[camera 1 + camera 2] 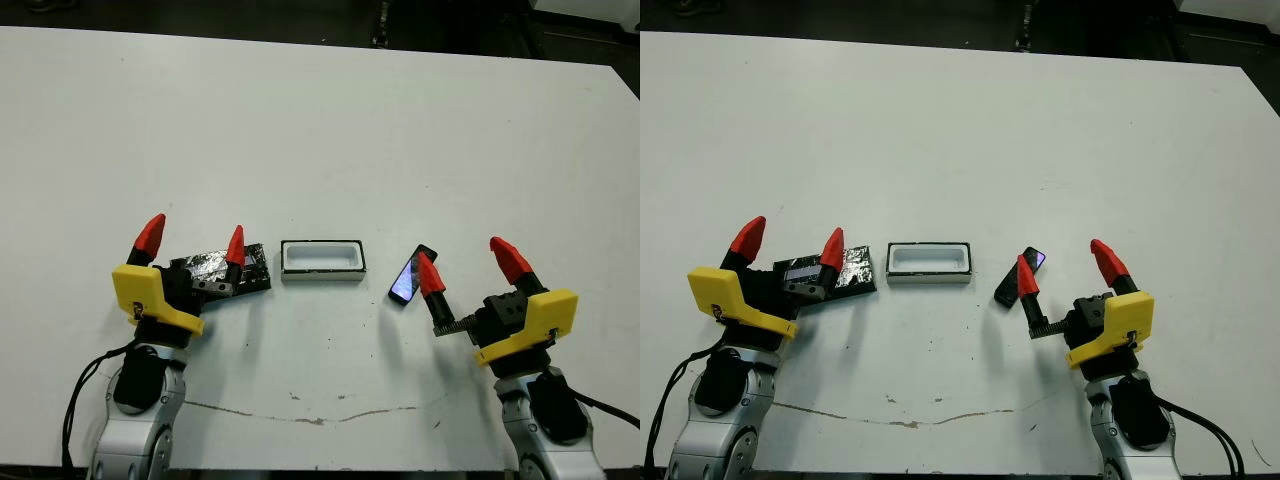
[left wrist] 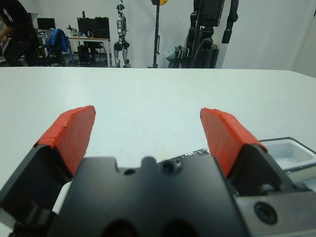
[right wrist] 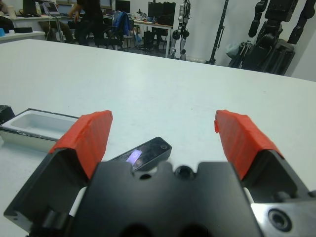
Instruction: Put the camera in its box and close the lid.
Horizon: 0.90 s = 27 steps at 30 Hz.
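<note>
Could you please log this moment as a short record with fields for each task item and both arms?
camera: flat on the table, right of the box, outside it
box: open, empty, mid-table
lid: off, left of the box, partly hidden by the left gripper
left gripper: jaws open, by the lid
right gripper: jaws open, by the camera
table: white

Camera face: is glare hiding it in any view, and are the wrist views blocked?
Left eye view: the camera shows a bluish reflection on its face, its outline still clear beside the right pincer. Right wrist view: a small bright glint on it, its near end hidden behind the pincer body. Left wrist view: the left pincer body fills the foreground; only slivers of the lid and box show.
</note>
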Motion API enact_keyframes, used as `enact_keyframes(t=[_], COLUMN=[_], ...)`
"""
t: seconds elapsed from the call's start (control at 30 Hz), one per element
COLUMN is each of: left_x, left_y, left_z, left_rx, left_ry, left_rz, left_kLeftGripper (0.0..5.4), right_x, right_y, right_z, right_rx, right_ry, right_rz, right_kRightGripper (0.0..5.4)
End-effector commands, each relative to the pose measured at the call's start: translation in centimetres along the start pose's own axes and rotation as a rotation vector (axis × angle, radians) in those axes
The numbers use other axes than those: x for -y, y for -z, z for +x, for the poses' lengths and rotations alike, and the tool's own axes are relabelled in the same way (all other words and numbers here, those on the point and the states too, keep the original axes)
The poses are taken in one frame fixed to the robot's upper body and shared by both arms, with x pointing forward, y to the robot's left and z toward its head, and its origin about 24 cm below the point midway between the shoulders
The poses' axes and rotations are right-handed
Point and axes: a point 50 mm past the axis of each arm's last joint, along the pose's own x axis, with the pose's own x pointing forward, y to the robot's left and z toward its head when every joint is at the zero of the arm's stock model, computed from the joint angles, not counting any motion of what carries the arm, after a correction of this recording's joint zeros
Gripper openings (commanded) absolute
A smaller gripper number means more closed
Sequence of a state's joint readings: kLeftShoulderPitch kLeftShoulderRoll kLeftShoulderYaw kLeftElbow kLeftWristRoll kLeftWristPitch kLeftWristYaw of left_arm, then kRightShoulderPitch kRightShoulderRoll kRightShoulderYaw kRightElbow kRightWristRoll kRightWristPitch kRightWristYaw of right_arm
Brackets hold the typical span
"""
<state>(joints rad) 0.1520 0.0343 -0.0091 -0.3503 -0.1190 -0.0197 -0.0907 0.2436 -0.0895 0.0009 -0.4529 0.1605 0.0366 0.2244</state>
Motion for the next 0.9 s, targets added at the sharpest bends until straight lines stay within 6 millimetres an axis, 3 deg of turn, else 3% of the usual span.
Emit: enact_keyframes(t=[0.03, 0.3, 0.4, 0.67, 0.77, 0.9], left_x=[0.0, 0.1, 0.1, 0.2, 0.3, 0.5], left_y=[0.3, 0.3, 0.3, 0.2, 0.2, 0.1], left_z=[-0.2, -0.2, -0.1, 0.0, 0.0, 0.0], left_rx=[-0.020, -0.020, -0.016, -0.014, -0.015, -0.018], left_ry=[-0.003, 0.006, 0.009, 0.003, -0.001, -0.009], left_rz=[0.000, 0.009, 0.002, -0.006, 0.004, 0.013], left_kLeftGripper=[5.40, 5.40, 5.40, 5.40, 5.40, 5.40], right_x=[0.3, 0.3, 1.4, 8.0, 9.3, 9.7], right_y=[0.3, 0.4, -0.3, -7.7, -10.3, -11.9], right_z=[-0.3, -0.3, 0.1, 4.0, 5.5, 7.7], right_rx=[-0.019, -0.020, -0.022, 0.019, -0.015, -0.117], right_ry=[0.000, -0.015, -0.067, -0.440, -0.558, -0.787], right_rz=[-0.004, -0.009, -0.024, -0.346, -0.422, -0.487], right_kRightGripper=[5.39, 5.39, 5.39, 5.39, 5.39, 5.39])
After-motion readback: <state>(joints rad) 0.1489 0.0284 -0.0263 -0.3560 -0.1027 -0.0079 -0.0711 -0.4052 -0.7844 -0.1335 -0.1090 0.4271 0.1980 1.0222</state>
